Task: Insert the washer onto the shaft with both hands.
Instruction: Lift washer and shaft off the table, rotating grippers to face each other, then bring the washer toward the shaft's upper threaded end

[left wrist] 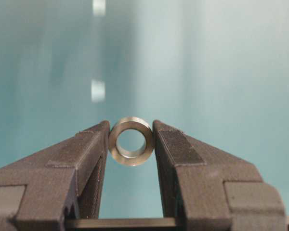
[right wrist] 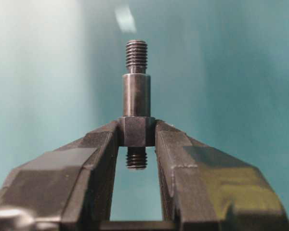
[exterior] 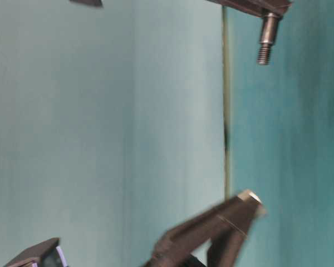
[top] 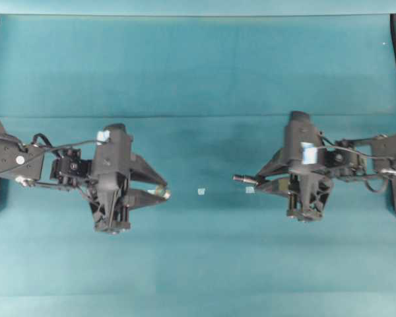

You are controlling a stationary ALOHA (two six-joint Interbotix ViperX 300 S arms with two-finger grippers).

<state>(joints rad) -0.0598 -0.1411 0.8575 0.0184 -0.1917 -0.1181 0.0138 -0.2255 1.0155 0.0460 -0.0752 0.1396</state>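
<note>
1. Currently, the left gripper [left wrist: 131,139] is clamped on the washer [left wrist: 131,141]; the ring sits between the two fingertips, its bore facing the left wrist camera and open right through.
2. Overhead, the left gripper [top: 164,191] lies left of centre, above the teal table [top: 198,66], fingertips pointing right, with the washer [top: 165,193] visible as a pale speck at the tips.
3. Two small pale tape squares [top: 201,191] lie on the table between the grippers, apart from both.
4. The right gripper [right wrist: 137,132] is closed on the shaft [right wrist: 136,96], pinching its thicker collar; a threaded end projects beyond the fingertips and a shorter threaded end shows behind them.
5. Overhead, the right gripper [top: 259,181] lies right of centre, and the shaft [top: 245,178] points left towards the washer, well apart from it.
6. At table level, the shaft [exterior: 267,38] shows at the far top; the washer is blurred there.
</note>
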